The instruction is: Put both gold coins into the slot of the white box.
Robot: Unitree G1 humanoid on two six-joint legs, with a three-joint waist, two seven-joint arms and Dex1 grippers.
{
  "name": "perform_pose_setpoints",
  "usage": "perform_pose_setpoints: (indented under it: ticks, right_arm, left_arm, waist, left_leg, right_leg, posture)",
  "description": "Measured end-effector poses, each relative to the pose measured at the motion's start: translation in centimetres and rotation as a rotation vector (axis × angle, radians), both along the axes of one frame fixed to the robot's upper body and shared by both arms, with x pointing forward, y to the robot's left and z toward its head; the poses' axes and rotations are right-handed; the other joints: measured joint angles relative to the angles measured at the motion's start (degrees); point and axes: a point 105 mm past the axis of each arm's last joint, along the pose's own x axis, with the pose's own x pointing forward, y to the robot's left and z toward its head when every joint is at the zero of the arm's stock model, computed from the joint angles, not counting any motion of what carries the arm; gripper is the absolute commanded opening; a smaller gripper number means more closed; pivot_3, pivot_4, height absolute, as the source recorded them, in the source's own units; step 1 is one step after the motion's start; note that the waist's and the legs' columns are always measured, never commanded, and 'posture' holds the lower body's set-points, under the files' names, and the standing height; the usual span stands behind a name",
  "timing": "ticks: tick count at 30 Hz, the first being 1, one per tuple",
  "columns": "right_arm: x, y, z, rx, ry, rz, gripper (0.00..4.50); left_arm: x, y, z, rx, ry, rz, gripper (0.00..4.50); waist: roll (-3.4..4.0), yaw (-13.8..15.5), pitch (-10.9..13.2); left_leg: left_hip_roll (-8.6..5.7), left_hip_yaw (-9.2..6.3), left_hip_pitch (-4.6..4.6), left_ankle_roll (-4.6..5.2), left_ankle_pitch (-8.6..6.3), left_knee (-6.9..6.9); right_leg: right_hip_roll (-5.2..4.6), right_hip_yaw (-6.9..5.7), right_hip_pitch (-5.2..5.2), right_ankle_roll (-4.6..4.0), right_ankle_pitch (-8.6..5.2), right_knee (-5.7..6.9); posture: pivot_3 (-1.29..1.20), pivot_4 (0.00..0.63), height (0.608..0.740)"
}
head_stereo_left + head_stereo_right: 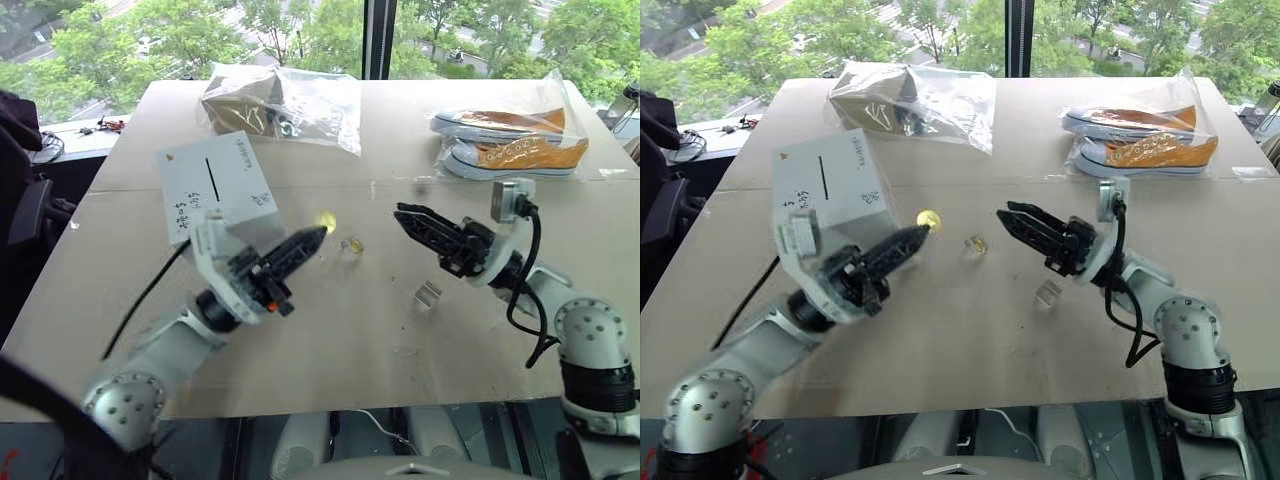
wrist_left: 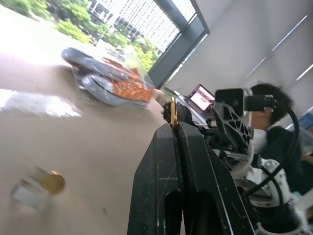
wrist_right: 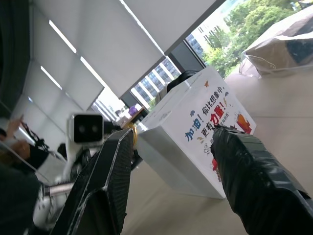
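Two gold coins are in play. In the left eye view, one gold coin shines at the tip of the left gripper, whose fingers are pressed together on it; the white box stands just behind that arm, its slot a dark slit on the upturned face. The second gold coin lies on the table, in or beside a small clear holder, between the two arms. The right gripper hovers nearby with its fingers parted, holding nothing.

The left wrist view shows the held coin's edge standing up between the closed black fingers, and the other coin down on the tabletop.

The right wrist view looks between two spread fingers at the box's printed side.

My reading: the first coin is gripped but not yet posted. Next, the left arm needs to swing back toward the box and line the coin's edge up with the slit.
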Motion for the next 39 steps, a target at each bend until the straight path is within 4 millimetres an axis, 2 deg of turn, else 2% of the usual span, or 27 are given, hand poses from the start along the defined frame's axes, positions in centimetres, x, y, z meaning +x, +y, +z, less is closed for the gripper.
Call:
perform_pose_setpoints:
  ticks: [2,3,8,10,15,21,27,39]
  right_arm:
    - [0.1,-1.1,0.9,-0.102,-0.138,0.008,2.76]
    - [0.1,-1.2,1.2,-0.132,-0.195,0.023,2.76]
    - [0.7,-1.4,2.5,-0.183,-0.405,0.083,2.76]
    - [0.9,-1.4,2.9,-0.202,-0.466,0.099,2.76]
    - [1.5,-1.2,3.0,-0.187,-0.503,0.118,2.76]
    - [1.8,-0.7,3.6,-0.172,-0.526,0.123,2.76]
    - [1.8,-0.4,4.1,-0.164,-0.529,0.134,2.76]
    - [2.0,-0.3,4.1,-0.157,-0.511,0.118,2.76]
  left_arm:
    - [0.7,1.4,3.6,0.074,-0.13,0.13,0.0]
    - [1.2,1.8,4.7,0.096,-0.159,0.189,0.0]
    - [3.4,3.0,8.1,0.134,-0.174,0.451,0.0]
    - [4.0,3.3,8.4,0.154,-0.147,0.534,0.0]
    - [5.5,5.1,6.9,0.281,-0.029,0.778,0.0]
    - [5.3,7.3,4.7,0.419,0.126,0.989,0.0]
    - [4.9,6.9,2.0,0.427,0.29,0.989,0.0]
    - [4.4,6.6,1.4,0.362,0.377,0.995,0.0]
  waist:
    - [0.01,0.0,0.0]
    - [0.0,0.0,0.0]
    - [-0.06,-0.3,0.0]
    - [-0.06,-0.2,0.0]
    - [-0.09,-0.2,0.0]
    - [-0.08,0.0,0.1]
    - [-0.08,0.6,0.1]
    - [-0.06,1.0,0.0]
  left_leg:
    - [0.01,0.01,0.05,0.0,0.0,-0.04]
    - [0.01,0.0,0.05,0.0,0.0,-0.04]
    - [0.01,0.02,0.02,-0.01,0.0,-0.03]
    - [0.0,0.01,0.02,-0.05,0.02,-0.03]
    - [0.0,-0.06,0.01,-0.32,0.15,-0.1]
    - [-0.01,-0.12,0.01,-0.48,0.11,-0.1]
    - [-0.01,-0.13,0.0,-0.56,0.1,-0.09]
    - [-0.03,-0.06,0.05,-0.61,0.13,-0.08]
  right_leg:
    - [0.01,-0.05,0.02,0.02,0.0,-0.02]
    - [0.02,-0.07,0.03,0.02,0.01,-0.02]
    - [-0.01,-0.03,0.02,0.06,0.02,-0.02]
    - [-0.03,-0.02,0.02,0.07,0.03,-0.02]
    - [-0.08,0.01,-0.02,0.07,0.03,-0.02]
    - [-0.25,0.01,-0.04,0.07,0.03,-0.01]
    - [-0.29,0.0,-0.05,0.06,0.03,-0.02]
    - [-0.16,0.07,-0.03,0.05,0.03,0.0]
  posture:
    - [0.0,0.15,0.74]
    - [0.0,0.15,0.74]
    - [0.0,0.15,0.74]
    - [0.0,0.15,0.74]
    - [0.0,0.15,0.74]
    - [0.0,0.15,0.74]
    - [0.0,0.15,0.74]
    - [0.0,0.15,0.74]
